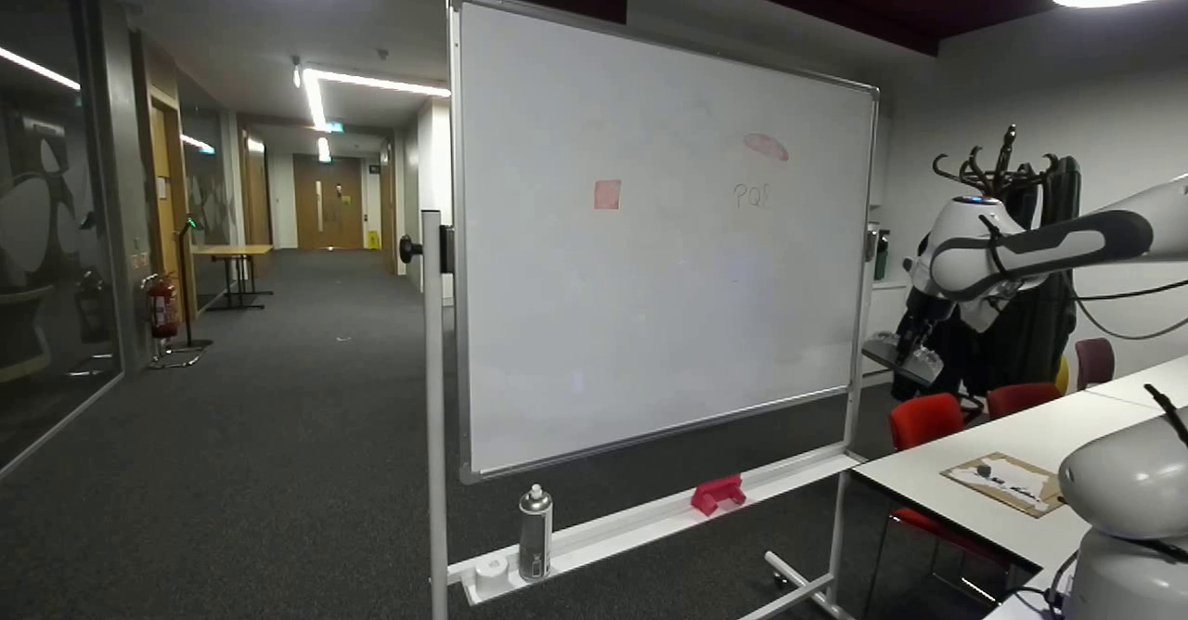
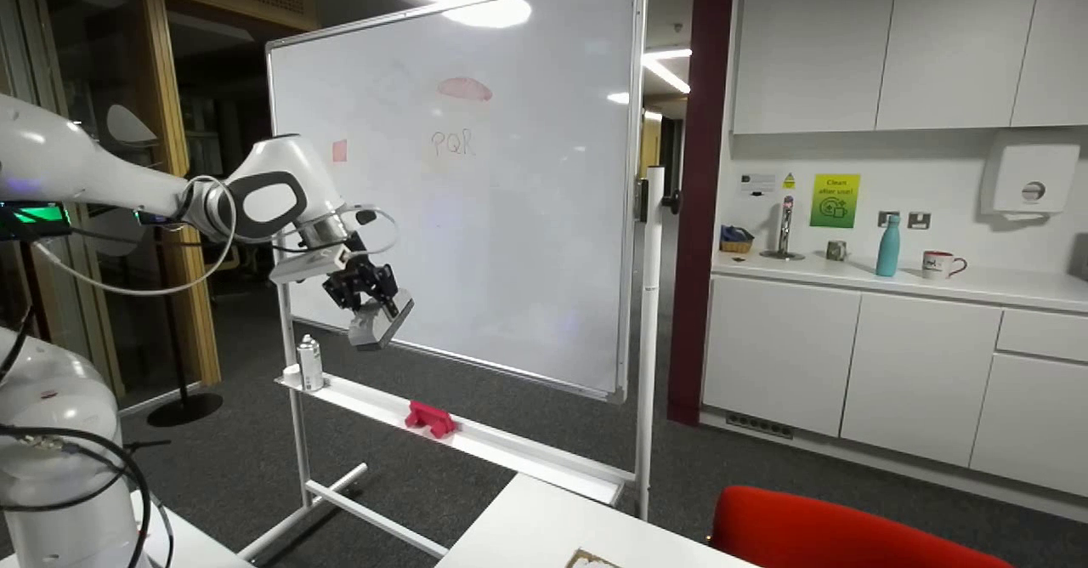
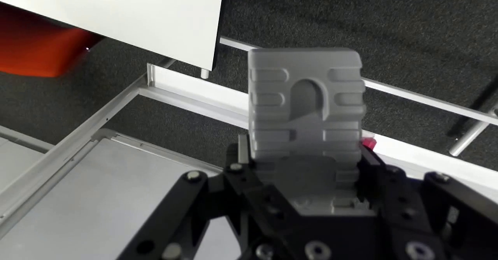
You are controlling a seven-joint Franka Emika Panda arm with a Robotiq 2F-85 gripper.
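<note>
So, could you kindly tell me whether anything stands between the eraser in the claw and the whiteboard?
Nothing visible does: the claw holds the grey whiteboard eraser clear of the whiteboard, with no object seen between them. The spray can stands lower, on the tray.

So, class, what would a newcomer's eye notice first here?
The freestanding whiteboard likely wins, dominating both exterior views, with PQR written below a pink oval. Next might come the end effector, gripping a grey whiteboard eraser near the wrist view's centre. A red chair shows at an exterior view's lower right.
</note>
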